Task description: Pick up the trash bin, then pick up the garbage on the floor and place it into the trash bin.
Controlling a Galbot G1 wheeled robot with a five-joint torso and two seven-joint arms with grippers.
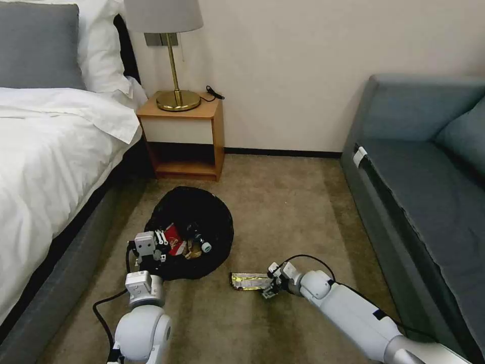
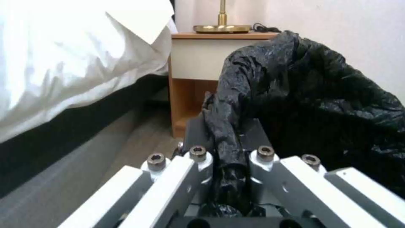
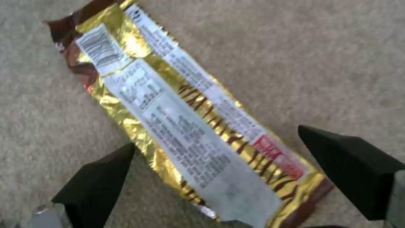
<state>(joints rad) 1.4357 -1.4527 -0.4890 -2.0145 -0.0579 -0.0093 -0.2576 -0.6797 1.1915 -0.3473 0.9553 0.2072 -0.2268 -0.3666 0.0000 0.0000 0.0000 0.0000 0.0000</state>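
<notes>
Right gripper (image 3: pixel 219 177) is down at the carpet (image 1: pixel 283 202) with its two black fingers (image 3: pixel 97 180) spread wide, straddling the near end of the gold snack wrapper (image 3: pixel 177 120), nothing pinched. Left gripper (image 2: pixel 226 158) is clamped on the bunched black bag at the rim of the trash bin (image 1: pixel 197 212). Just past its fingertips, inside the bin, sit a red-white wrapper (image 1: pixel 174 240), crumpled brown paper (image 1: pixel 191 248) and a clear bottle (image 1: pixel 200 241).

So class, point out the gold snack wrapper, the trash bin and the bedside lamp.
gold snack wrapper (image 3: pixel 190 133), right wrist view, printed middle.
trash bin (image 1: pixel 212 210), head view, black liner's rim.
bedside lamp (image 1: pixel 178 100), head view, brass base.
</notes>
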